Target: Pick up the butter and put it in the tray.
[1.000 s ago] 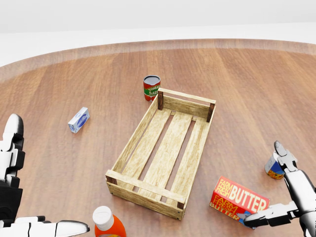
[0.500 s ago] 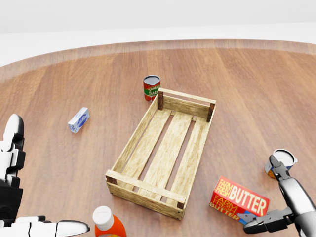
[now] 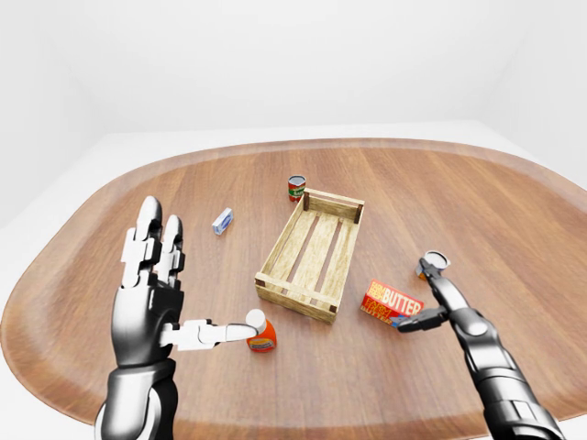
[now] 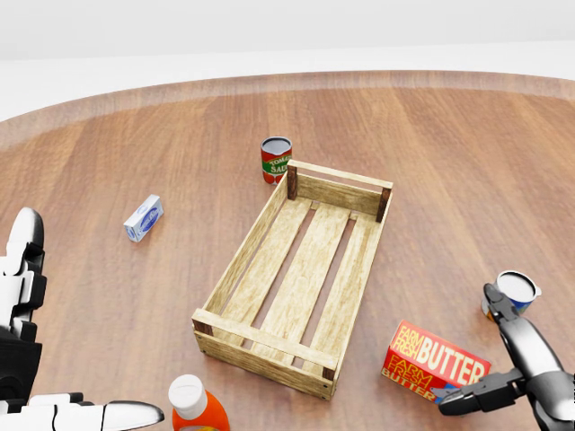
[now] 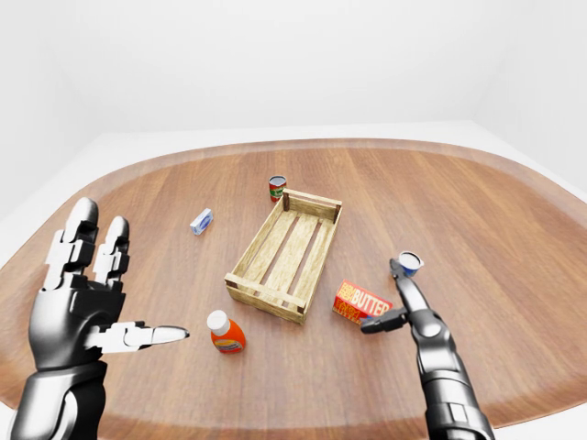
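Left-eye: my right hand [image 3: 429, 298] spread, fingers bracketing the butter [image 3: 391, 303] at its right end, not closed. My left hand [image 3: 154, 293] splayed, idle.

Head: butter lies on the table just beside the tray [image 4: 235, 265] (bare slats). Risk: the can [image 4: 512, 294] by my finger gets knocked.

Right-eye: bottle [image 5: 223, 333] clear.

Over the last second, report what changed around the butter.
The right hand dropped lower in the head view, settling beside the butter, fingers open, nothing gripped. Its upper finger uncovered the can behind. Butter, tray and left hand stayed put.
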### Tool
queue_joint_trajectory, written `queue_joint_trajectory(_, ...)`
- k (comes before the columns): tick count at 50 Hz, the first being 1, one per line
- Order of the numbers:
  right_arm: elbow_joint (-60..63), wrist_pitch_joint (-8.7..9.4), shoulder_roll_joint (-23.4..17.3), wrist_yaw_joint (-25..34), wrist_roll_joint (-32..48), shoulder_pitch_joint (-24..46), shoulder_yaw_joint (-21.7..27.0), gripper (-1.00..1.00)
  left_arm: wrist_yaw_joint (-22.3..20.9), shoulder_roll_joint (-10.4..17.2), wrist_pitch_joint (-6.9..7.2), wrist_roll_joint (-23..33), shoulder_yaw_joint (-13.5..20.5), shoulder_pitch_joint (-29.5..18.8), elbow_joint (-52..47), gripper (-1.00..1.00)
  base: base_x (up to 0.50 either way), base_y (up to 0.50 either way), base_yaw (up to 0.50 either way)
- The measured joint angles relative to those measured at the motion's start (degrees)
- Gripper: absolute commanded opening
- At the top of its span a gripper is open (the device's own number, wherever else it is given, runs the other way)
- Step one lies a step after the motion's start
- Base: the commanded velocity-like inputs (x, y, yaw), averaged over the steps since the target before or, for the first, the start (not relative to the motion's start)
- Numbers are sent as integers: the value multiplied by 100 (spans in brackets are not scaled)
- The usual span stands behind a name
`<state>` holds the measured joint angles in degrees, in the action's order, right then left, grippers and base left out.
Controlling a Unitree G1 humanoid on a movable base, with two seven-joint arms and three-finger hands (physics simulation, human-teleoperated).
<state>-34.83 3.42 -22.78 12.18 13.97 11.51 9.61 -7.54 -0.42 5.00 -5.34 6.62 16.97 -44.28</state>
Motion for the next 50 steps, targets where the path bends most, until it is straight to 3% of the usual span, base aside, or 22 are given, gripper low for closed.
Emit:
queue_joint_trajectory(11, -531, -101, -80, -47, 2, 253, -121, 100, -2, 1, 0, 3, -2, -3, 11, 100, 0, 0, 0)
queue_joint_trajectory(23, -735, 0, -92, -37, 78, 403, -227, 100, -4, 5, 0, -3, 8, -13, 16, 100, 0, 0, 0)
queue_joint_trajectory(40, -1308, -177, -81, -70, 98, 653, -336, 100, -4, 1, 0, -14, 33, -10, -6, 100, 0, 0, 0)
queue_joint_trajectory(50, -1468, -159, -99, -96, 133, 705, -388, 100, -10, -3, 0, -12, 29, 10, -25, 100, 0, 0, 0)
